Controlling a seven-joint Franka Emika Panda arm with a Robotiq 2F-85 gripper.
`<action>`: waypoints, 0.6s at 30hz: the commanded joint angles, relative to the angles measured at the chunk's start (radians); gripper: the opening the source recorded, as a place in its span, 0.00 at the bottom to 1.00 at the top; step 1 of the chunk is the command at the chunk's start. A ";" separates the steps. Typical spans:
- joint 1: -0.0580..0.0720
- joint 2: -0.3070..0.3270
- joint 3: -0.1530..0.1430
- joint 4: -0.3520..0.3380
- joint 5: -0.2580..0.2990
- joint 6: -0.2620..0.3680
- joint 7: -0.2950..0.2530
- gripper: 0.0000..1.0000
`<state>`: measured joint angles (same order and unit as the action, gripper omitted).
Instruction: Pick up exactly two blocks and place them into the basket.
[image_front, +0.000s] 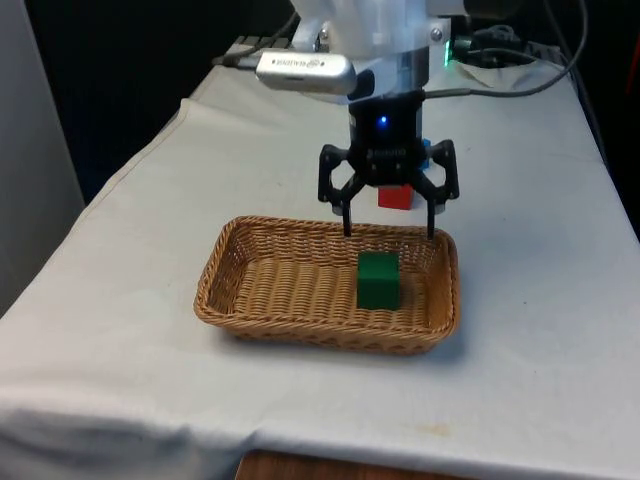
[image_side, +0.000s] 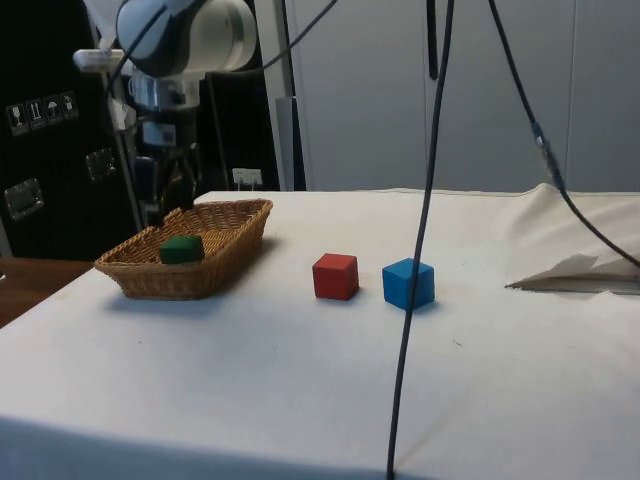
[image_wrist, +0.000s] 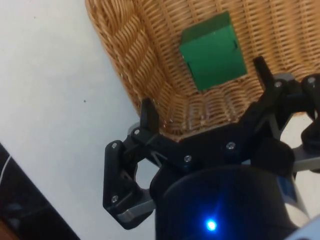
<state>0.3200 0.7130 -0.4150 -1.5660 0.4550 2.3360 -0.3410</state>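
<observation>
A green block lies inside the wicker basket, towards the front view's right. My gripper hangs open above the basket, over the green block, with nothing between its fingers. A red block sits on the cloth beyond the basket, partly hidden by the gripper in the front view. A blue block rests beside the red one.
Cables hang across the side view. More cables and a rumpled fold of cloth lie near the robot's base. White cloth surrounds the basket.
</observation>
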 joint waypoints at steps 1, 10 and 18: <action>0.010 -0.013 -0.010 -0.014 -0.012 -0.004 0.011 1.00; 0.014 -0.092 -0.010 -0.086 -0.040 -0.018 0.018 1.00; 0.017 -0.159 -0.009 -0.154 -0.058 -0.020 0.019 1.00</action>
<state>0.3290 0.5660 -0.4160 -1.7080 0.4070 2.3180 -0.3310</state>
